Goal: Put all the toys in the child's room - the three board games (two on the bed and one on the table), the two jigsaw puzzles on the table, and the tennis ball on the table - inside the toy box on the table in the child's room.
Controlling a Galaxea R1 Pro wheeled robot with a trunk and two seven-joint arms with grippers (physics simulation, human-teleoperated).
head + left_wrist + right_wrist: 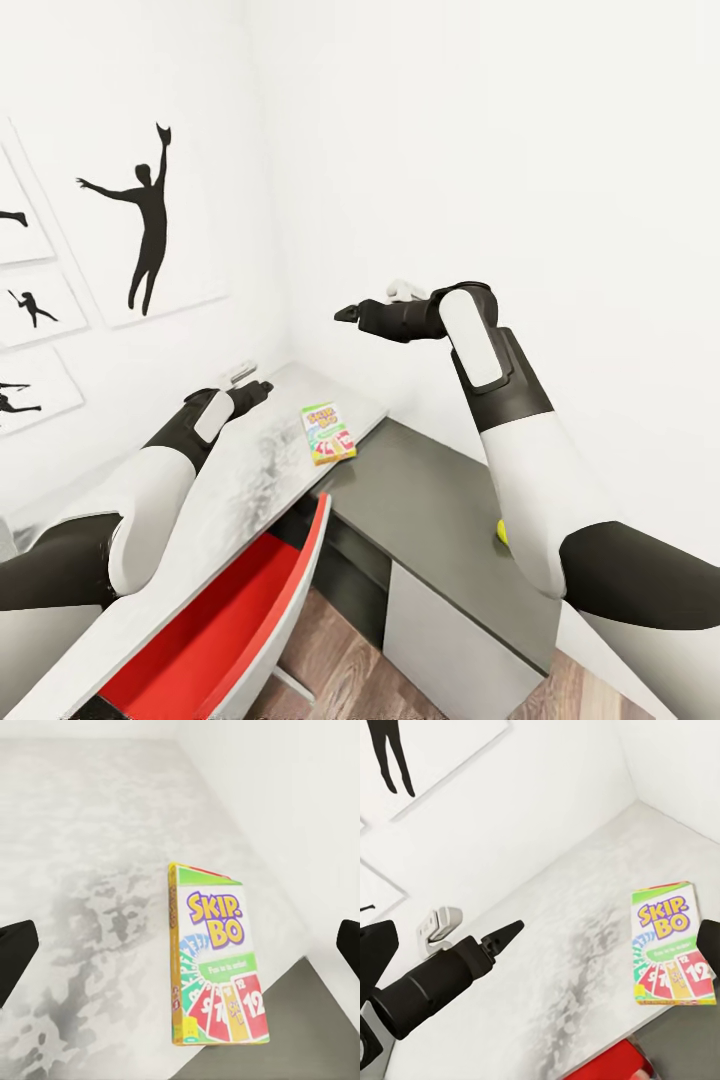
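**Reaching for the Skip-Bo box near the counter's edge**

Lying flat on the pale counter [240, 480], the Skip-Bo box [329, 434] is found just ahead of the left pincer [256, 390] and well below the right pincer [350, 315], which is held up in the air against the wall. In the left wrist view two dark fingertips [15, 956] are seen far apart with the box between and beyond them, so the left pincer is judged spread and empty. The right pincer's fingertips [375, 945] are likewise seen at opposite margins of its own view, spread, with nothing held.

The chief risk is judged to be a push instead of a grasp: the box is thin and lies flat, so a fingertip brought down on its lid or against one side could slide it toward the nearby step where the white top gives way to the darker lower surface [440, 500] (the box's near end already lies close to that line). A closing on the flat face alone would probably slip.

The tennis ball [502, 531] is shown by the head view, half hidden behind the right arm, and a red chair [215, 630] below the counter. The box's printed lettering [216, 919] is made plain by the wrist views. The left pincer's tapered finger [499, 937] and a small white bracket [441, 924] on the left arm's own wrist are given by the right wrist view.
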